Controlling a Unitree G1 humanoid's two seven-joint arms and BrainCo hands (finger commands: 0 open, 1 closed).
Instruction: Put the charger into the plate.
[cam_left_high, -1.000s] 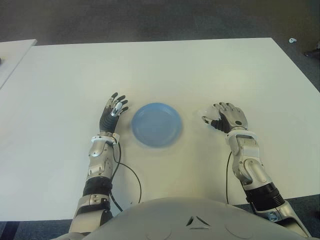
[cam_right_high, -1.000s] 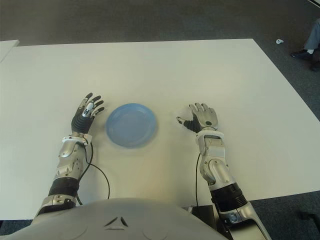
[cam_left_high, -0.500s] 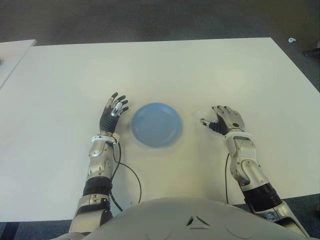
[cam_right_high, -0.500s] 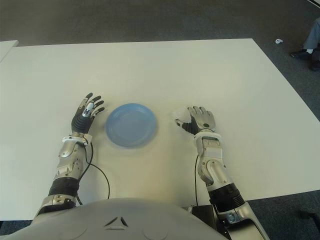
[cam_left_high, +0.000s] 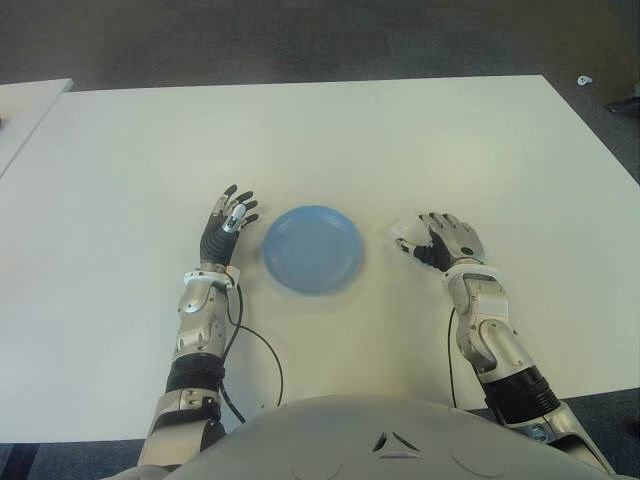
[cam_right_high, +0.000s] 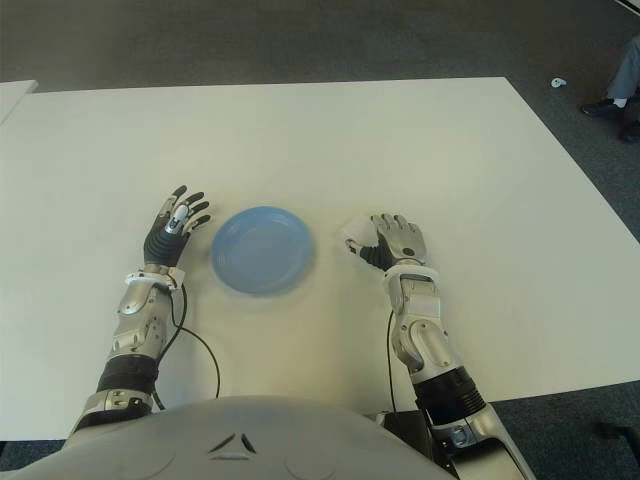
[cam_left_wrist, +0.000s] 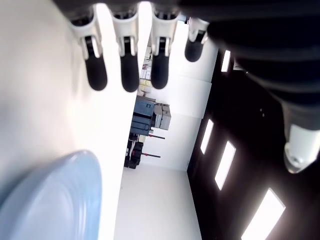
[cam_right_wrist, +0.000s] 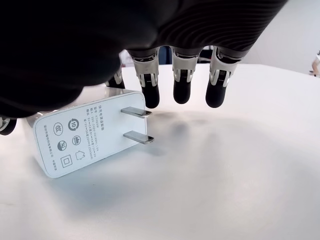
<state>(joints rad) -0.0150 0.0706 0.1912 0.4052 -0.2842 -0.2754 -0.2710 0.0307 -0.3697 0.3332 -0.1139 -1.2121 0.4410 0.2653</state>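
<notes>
One charger (cam_right_wrist: 80, 142), a white plug block with two flat metal prongs (cam_right_wrist: 135, 124), is seen lying on the white table (cam_left_high: 400, 140). In the eye views it is found just off the plate's right side, at the thumb side of the right hand (cam_left_high: 446, 240). It is not in the plate. In the right wrist view the fingers (cam_right_wrist: 182, 82) of that hand are shown hanging relaxed above the table, just past the prongs, and nothing is clasped between them; whether the palm or thumb touches the block cannot be told. On the charger's prong face a few rows of small grey certification marks and fine print are carried, but the print is too small to be read.

One plate (cam_left_high: 313, 248), round and light blue, is set between the two hands, with nothing seen inside it. The bare table between charger and plate is not blocked by anything.

The left hand (cam_left_high: 225, 227) is shown just beside the plate's left edge, its fingers (cam_left_wrist: 125, 70) held straight and spread, with nothing held. A black cable (cam_left_high: 262, 355) is seen curving over the table near the left forearm.

At the far right edge, beyond the table, a small white object (cam_left_high: 583, 80) is seen on the dark floor (cam_left_high: 300, 40), and part of a person's leg and shoe (cam_right_high: 618, 92) is visible there. A second white table (cam_left_high: 25, 110) is partly visible at the left edge.
</notes>
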